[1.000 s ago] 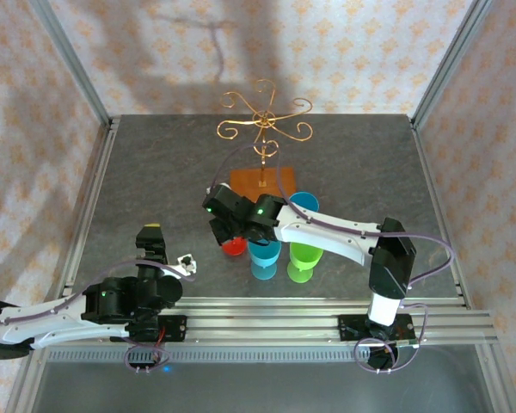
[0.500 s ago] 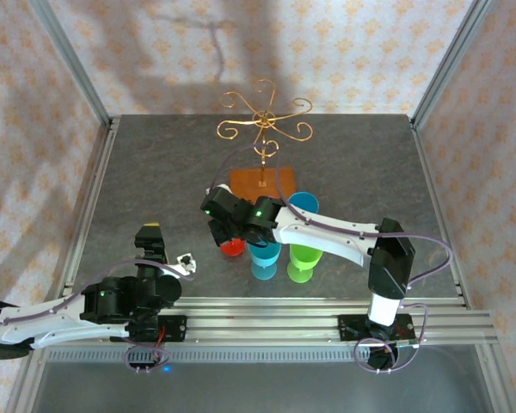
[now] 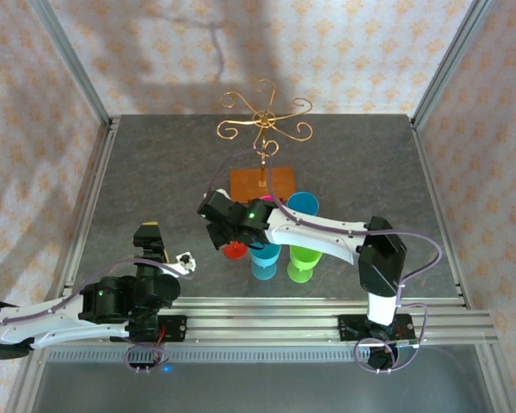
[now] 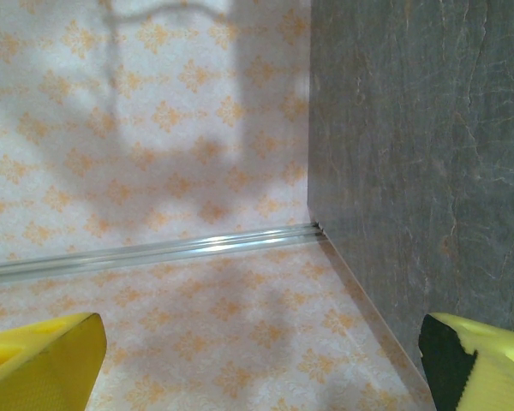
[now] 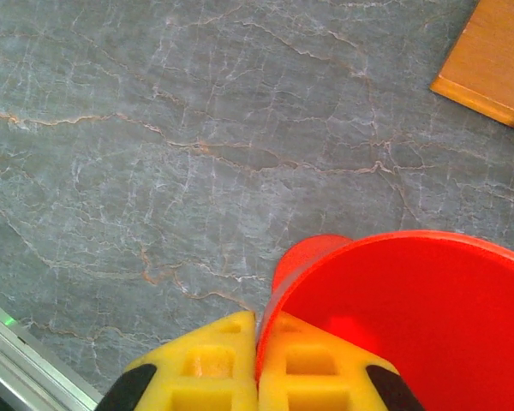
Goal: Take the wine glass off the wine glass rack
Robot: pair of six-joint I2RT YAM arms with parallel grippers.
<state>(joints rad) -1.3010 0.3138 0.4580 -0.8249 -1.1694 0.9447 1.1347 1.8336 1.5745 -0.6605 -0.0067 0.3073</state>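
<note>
**Red glass pinched at the rim, clear of the rack**

In the top view the right pincer point(image 3: 227, 232) sits near the middle of the frame, pressed together on the red wine glass point(image 3: 235, 250). The glass lies just below and left of the orange-brown wooden base of the wine glass rack point(image 3: 263, 116). None of the rack's gold scroll arms, in the upper middle, holds a glass.

In the right wrist view the two yellow fingers point(image 5: 214, 360) meet at the lower middle, with the red rim clamped between them. The bowl fills the lower right and the foot peeks out past it. Whether the foot touches the grey desk point(image 3: 155, 172) I cannot tell. A corner of the rack's base shows at the upper right.

Right of the red glass stand a cyan glass point(image 3: 264, 258) and a green glass point(image 3: 303, 260), with a blue glass point(image 3: 304, 204) above them.

The left pincer point(image 4: 257, 364) is spread wide, its yellow tips in the bottom corners of the left wrist view.
</note>
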